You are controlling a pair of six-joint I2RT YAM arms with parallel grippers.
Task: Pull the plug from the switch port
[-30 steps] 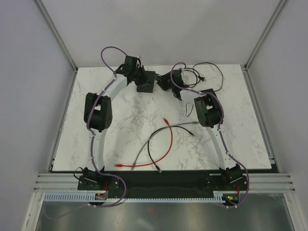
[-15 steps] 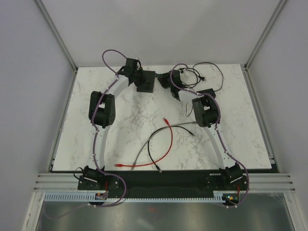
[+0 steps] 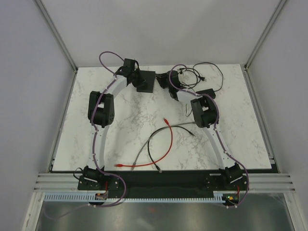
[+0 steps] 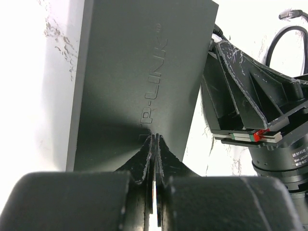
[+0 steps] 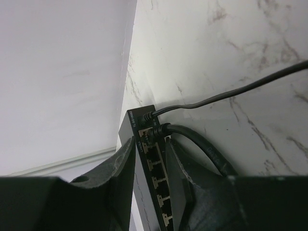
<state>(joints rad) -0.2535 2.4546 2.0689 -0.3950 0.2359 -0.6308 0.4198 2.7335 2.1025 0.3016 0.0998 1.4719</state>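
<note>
The switch (image 3: 147, 81) is a flat matte-black box at the back middle of the table. In the left wrist view my left gripper (image 4: 155, 137) is shut, its tips pressed on the lettered top of the switch (image 4: 139, 72). The right wrist view shows the port edge of the switch (image 5: 155, 163), with a black plug (image 5: 162, 130) in the end socket beside a thin power cord (image 5: 202, 102). My right gripper (image 5: 150, 144) is open, its fingers on either side of the port edge, just short of the plug. Nothing is held in it.
Loose red, grey and black cables (image 3: 166, 137) lie mid-table. A small black adapter brick (image 3: 208, 91) and thin cords (image 3: 207, 71) sit at the back right. A thick black cable (image 5: 207, 149) runs from the plug past my right finger. The back wall is close behind the switch.
The right gripper has edged closer to the switch's port edge. The left arm shifted slightly and came down onto the switch.
</note>
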